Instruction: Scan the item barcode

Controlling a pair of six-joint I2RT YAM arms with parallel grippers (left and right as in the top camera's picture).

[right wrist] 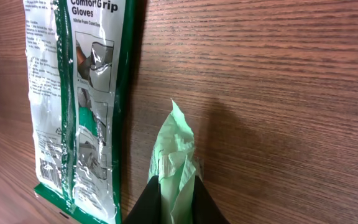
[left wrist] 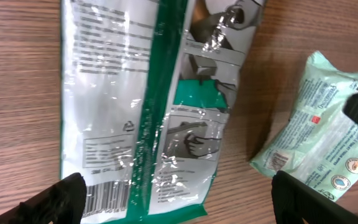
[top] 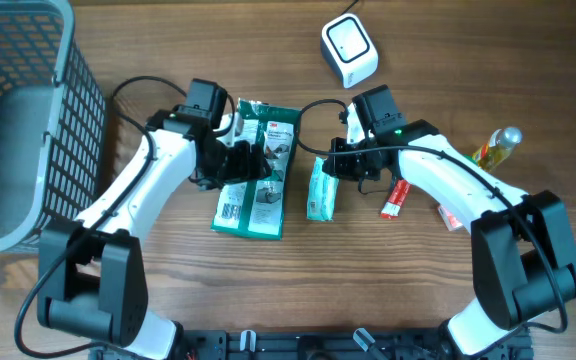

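glove packet (top: 258,185): green-white, flat on table, barcode up | wipes pack (top: 320,192): pale green, just beside it, end pinched by right gripper (right wrist: 174,200) | scanner (top: 349,50): white, apart

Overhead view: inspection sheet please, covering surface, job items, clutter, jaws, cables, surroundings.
Surface: wooden table, nothing spilled.
Job's things: glove pack flat, barcode up; wipes pack beside it, apart; scanner at far edge.
Clutter: red tube, bottle, right side.
Jaws: left jaws open above glove pack; right jaws shut on wipes pack's end.
Cables: black loops at both wrists.
Surroundings: plastic basket, left.
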